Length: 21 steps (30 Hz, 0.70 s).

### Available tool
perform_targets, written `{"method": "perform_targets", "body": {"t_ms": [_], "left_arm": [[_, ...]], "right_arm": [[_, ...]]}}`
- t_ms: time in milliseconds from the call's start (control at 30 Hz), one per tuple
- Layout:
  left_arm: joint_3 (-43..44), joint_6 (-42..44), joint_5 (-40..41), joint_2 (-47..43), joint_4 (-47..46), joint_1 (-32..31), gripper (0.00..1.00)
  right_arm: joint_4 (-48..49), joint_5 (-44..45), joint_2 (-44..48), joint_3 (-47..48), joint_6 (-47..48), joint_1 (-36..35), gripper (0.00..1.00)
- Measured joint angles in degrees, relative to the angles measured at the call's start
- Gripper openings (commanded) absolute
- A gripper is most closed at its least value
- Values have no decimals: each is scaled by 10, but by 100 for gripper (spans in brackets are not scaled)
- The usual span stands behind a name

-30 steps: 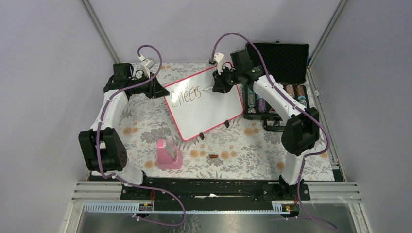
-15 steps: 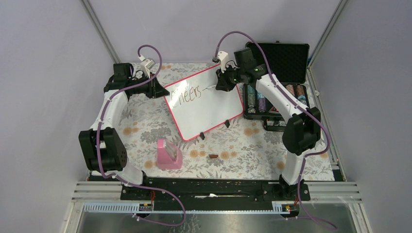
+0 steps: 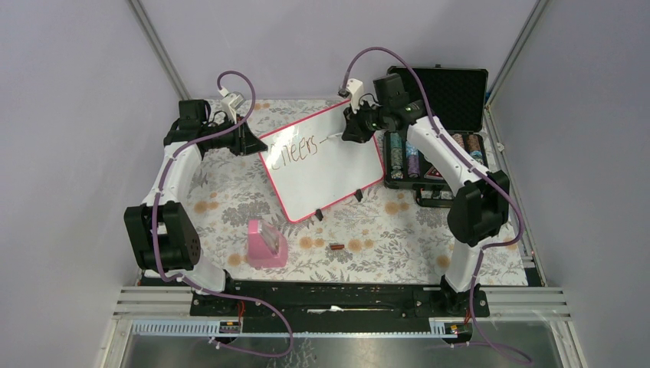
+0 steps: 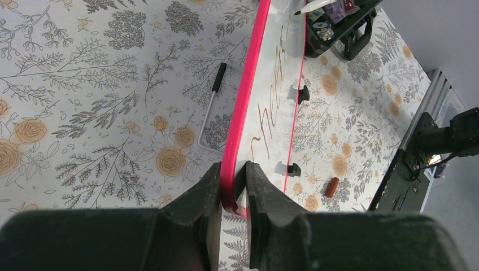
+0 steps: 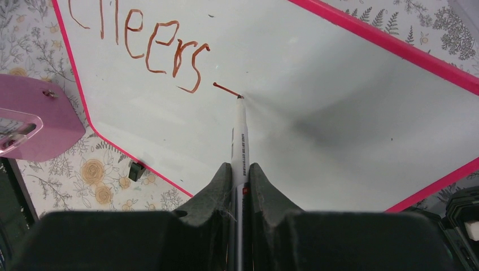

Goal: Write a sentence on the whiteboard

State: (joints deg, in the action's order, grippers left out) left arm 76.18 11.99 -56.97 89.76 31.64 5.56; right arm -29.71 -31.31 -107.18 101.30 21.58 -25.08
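- whiteboard [image 3: 329, 172]: glossy white, hot pink-red frame, little black feet
- sentence [image 5: 160, 42]: rusty reddish-brown ink
- marker [image 5: 239, 141]: white barrel, dark print
- tablecloth [image 3: 222, 203]: pale, grey leafy sprigs, orange-tan roses
- case [image 3: 448, 88]: black all over, foam too
- block [image 3: 266, 244]: bubblegum pink
- left arm [image 3: 175, 172], right arm [image 3: 441, 157]: white shells, black joints
- cables [image 3: 238, 77]: purple
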Motion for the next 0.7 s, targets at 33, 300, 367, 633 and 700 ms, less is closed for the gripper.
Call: {"method": "perform_targets", "body": {"t_ms": [33, 300, 367, 633, 700], "left_arm": [[0, 0, 0, 0, 0, 0, 0], [0, 0, 0, 0, 0, 0, 0], [0, 0, 0, 0, 0, 0, 0], [0, 0, 0, 0, 0, 0, 0], [0, 0, 0, 0, 0, 0, 0]], "right_arm": [[0, -2, 2, 0, 1, 0, 0], [-2, -13, 3, 18, 0, 1, 0], [-2, -13, 3, 25, 0, 1, 0], [-4, -14, -9, 62, -1, 1, 0], [-4, -14, -16, 68, -2, 1, 0]]}}
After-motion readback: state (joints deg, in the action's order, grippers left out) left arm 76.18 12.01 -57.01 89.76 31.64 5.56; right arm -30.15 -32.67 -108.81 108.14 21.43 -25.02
